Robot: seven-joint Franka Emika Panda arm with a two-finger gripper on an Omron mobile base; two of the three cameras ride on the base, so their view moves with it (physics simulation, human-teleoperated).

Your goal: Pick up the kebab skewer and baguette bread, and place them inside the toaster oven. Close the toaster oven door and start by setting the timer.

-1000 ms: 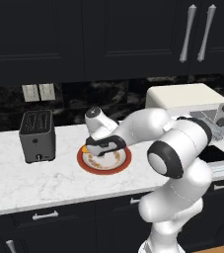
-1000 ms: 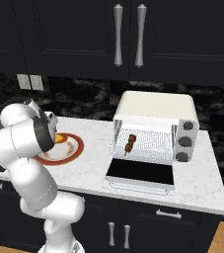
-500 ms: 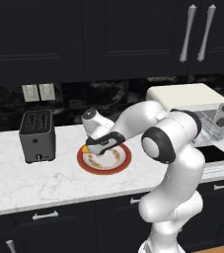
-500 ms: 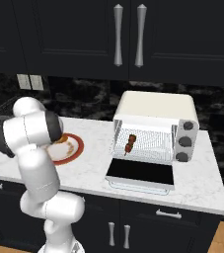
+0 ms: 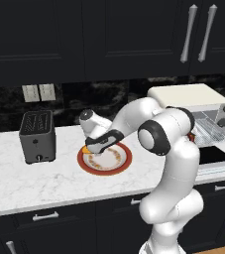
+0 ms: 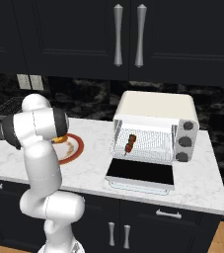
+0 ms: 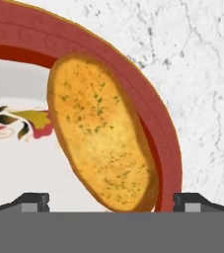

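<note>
Between the hand's (image 7: 111,203) spread fingertips lies the baguette bread (image 7: 102,132), resting at the plate's (image 7: 148,113) 11 o'clock rim. Kebab skewer (image 6: 130,143) sits inside the toaster oven (image 6: 155,126), 3 o'clock along the counter (image 5: 34,178), door (image 6: 140,173) down.

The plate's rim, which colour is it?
Dark red; the plate with the baguette bread shows best in the hand view.
</note>
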